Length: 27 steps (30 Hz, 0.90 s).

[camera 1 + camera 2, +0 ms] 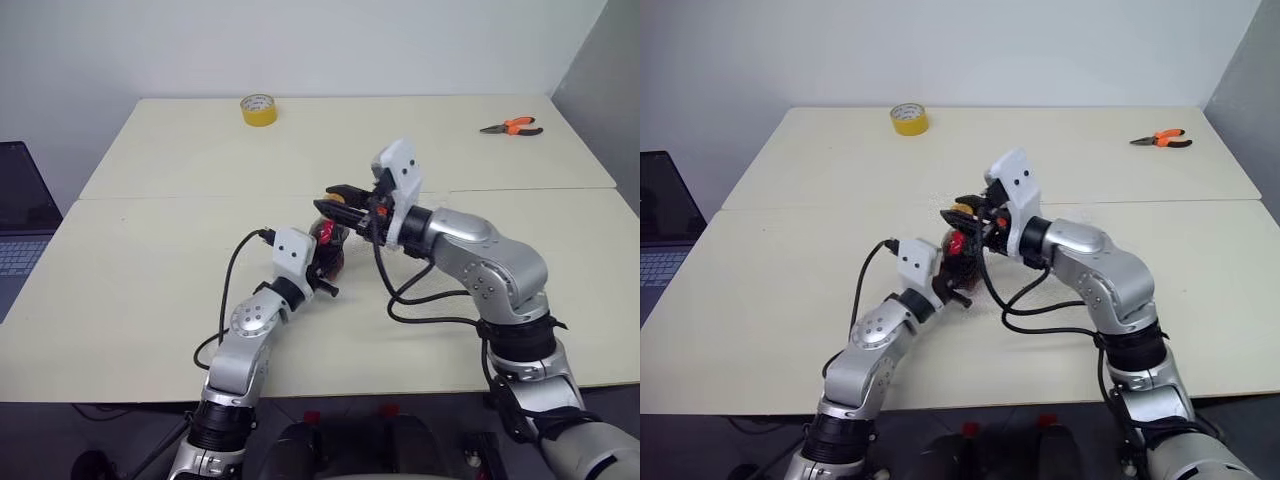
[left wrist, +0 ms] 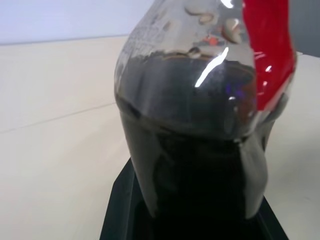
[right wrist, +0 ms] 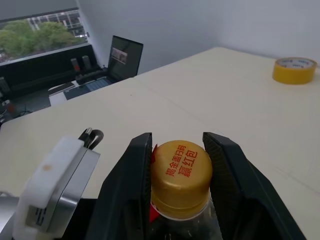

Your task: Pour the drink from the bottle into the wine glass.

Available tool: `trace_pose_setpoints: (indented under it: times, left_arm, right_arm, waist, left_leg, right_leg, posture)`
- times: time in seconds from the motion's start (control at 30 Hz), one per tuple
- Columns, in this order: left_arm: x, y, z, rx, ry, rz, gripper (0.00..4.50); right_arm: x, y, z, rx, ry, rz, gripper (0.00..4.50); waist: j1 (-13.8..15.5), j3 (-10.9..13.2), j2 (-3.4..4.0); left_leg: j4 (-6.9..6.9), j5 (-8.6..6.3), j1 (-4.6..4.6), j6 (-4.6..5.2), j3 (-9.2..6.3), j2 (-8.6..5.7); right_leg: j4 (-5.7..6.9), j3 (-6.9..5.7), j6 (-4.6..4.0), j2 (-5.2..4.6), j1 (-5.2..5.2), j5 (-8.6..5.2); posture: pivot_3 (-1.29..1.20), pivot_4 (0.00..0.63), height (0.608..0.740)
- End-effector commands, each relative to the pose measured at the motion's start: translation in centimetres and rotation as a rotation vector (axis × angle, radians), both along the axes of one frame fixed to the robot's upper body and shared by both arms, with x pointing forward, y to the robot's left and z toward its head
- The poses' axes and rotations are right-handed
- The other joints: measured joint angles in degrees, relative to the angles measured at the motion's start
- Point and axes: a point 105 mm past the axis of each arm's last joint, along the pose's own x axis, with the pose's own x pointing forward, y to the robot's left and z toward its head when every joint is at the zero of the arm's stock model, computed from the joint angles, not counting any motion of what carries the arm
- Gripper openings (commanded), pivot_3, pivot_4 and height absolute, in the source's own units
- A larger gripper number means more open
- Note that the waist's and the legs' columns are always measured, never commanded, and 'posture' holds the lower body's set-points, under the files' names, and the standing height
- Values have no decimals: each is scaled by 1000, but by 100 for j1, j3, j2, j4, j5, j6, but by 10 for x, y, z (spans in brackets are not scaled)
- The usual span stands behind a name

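left eye view: the bench (image 1: 150, 290) is pale and wide. near its middle stands the bottle (image 1: 328, 245), small and dark with cola (image 1: 330, 258) inside. the left hand (image 1: 318, 262) is clamped on the bottle's round lower part from the near left side. the right hand (image 1: 340, 200) comes in from the right and sits at the bottle's top, its two black fingers on either side of the yellow cap (image 1: 338, 198). far back on the bench lies a roll of yellow tape (image 1: 258, 109). at the far right lie pliers with orange handles (image 1: 512, 127). a laptop (image 1: 22, 215) sits off the left edge.

right eye view: the same things, with the red label (image 1: 957, 243) showing on the bottle's neck between the two hands.

left wrist view: the bottle is very close, full of dark cola up to its shoulder, with the red label on its neck. the black fingers (image 2: 120, 200) press against its lower sides.

right wrist view: the yellow cap with red writing sits between the two black fingers (image 3: 130, 180), which touch it on both sides. the tape roll lies far off on the bench.
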Motion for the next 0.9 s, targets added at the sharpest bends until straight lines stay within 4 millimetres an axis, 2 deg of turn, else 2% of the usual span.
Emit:
trace_pose_setpoints:
  times: [0.03,0.23,0.53,0.9]
  left_arm:
    - [3,15,18,-21,-69,55,739]
    - [2,15,18,-20,-70,53,738]
    - [1,15,18,-19,-67,52,738]
    - [2,16,18,-18,-66,52,738]
  right_arm:
    - [-13,-6,21,63,-115,103,1269]
    - [-25,-6,22,63,-177,272,1269]
    - [-41,-12,3,-63,-184,486,1269]
    - [-28,-12,4,-74,-185,442,1269]
  waist:
    - [-1,0,0]
    - [4,0,0]
    - [27,0,-1]
    - [46,1,-1]
  left_leg:
    - [0,0,0,0,0,1]
    - [-1,0,0,0,-1,0]
    - [1,0,0,0,-1,1]
    - [2,0,0,0,-1,1]
  right_leg:
    - [0,0,0,0,0,0]
    - [-1,0,0,0,0,0]
    - [-2,-2,0,1,2,0]
    - [-2,-1,0,-1,2,0]
  posture:
    - [0,150,740]
    - [0,150,740]
    - [0,150,740]
    - [0,150,740]
